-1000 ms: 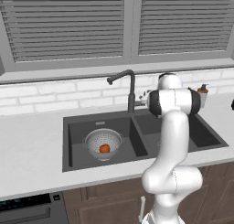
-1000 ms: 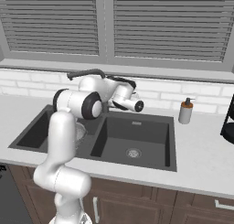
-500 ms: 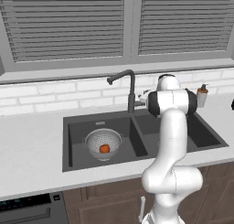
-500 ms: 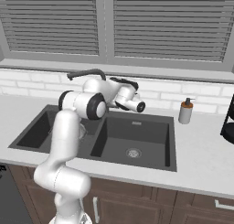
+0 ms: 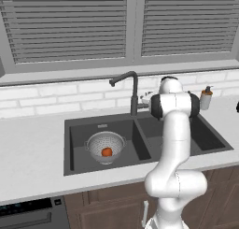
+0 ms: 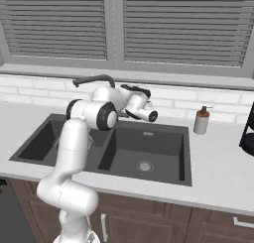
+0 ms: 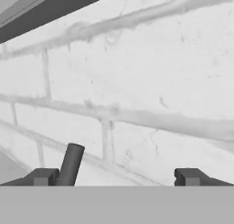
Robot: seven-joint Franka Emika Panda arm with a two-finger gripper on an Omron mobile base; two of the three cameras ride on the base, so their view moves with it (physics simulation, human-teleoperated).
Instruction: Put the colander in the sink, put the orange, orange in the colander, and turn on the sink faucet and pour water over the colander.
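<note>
The silver colander [image 5: 106, 143] sits in the left basin of the dark sink [image 5: 68, 130], with an orange [image 5: 107, 152] inside it. The dark sink faucet [image 5: 134, 91] rises behind the divider, its spout [image 6: 92, 80] bent toward the left basin. My gripper [image 7: 116, 177] is open and faces the brick wall at the faucet's base [image 5: 145, 99]. In the hand view a dark rod, the faucet's lever [image 7: 71, 165], stands between the fingers, close beside the left fingertip [image 7: 43, 176]. Water is out of view.
A white soap bottle [image 5: 206, 98] [image 6: 201, 121] stands on the counter right of the sink. The right basin [image 6: 158, 152] holds only its drain [image 6: 145, 165]. A brick backsplash and a window with blinds lie behind. A dark rack [image 6: 248, 133] is at the far right.
The hand has shifted only slightly near the faucet's base, and the gripper stays open. The colander and the orange have not moved.
</note>
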